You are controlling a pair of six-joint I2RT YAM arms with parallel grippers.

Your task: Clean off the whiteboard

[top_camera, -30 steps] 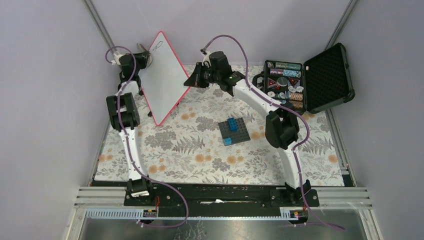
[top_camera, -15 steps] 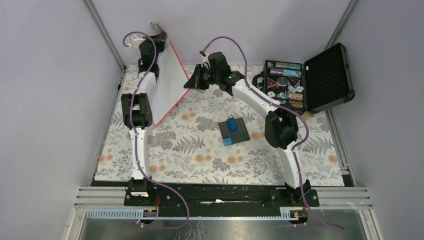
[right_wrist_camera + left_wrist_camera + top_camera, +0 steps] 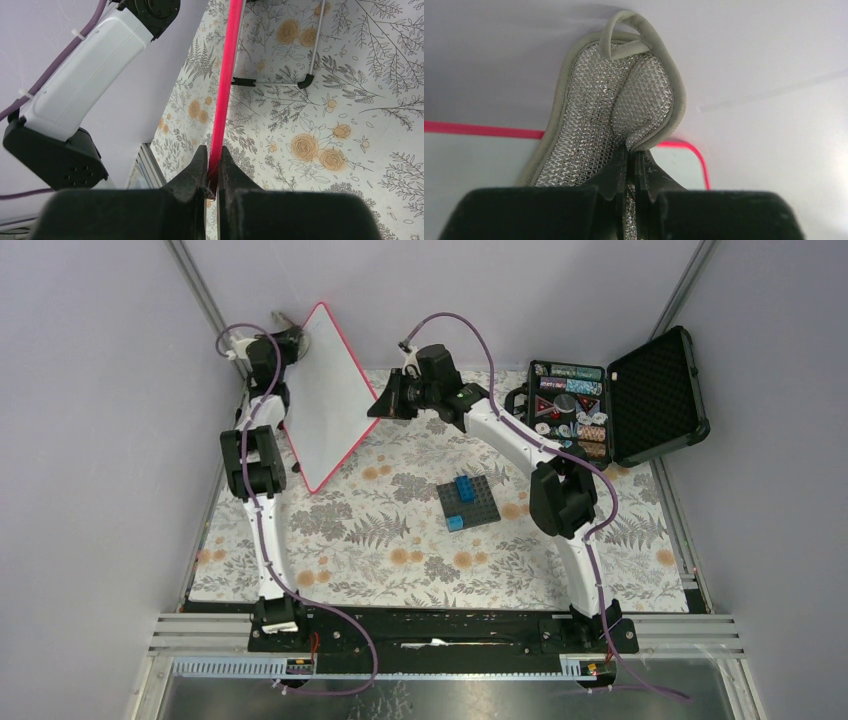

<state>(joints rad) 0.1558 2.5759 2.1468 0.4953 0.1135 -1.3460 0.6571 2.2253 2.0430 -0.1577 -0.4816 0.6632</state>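
Observation:
The whiteboard, white with a red-pink frame, stands tilted on one corner at the back left of the table. My right gripper is shut on its right edge; in the right wrist view the red frame runs up from between the fingers. My left gripper is shut on a grey mesh cloth and holds it at the board's top corner. No writing shows on the board's face.
A dark brick baseplate with blue bricks lies mid-table. An open black foam-lined case of small parts stands at the back right. The board's wire stand sits on the floral mat. Walls close in behind and to the left.
My left gripper with the cloth swung up over the board's top, then came back down and left to the top corner. The board stayed in place. The right gripper kept its hold.

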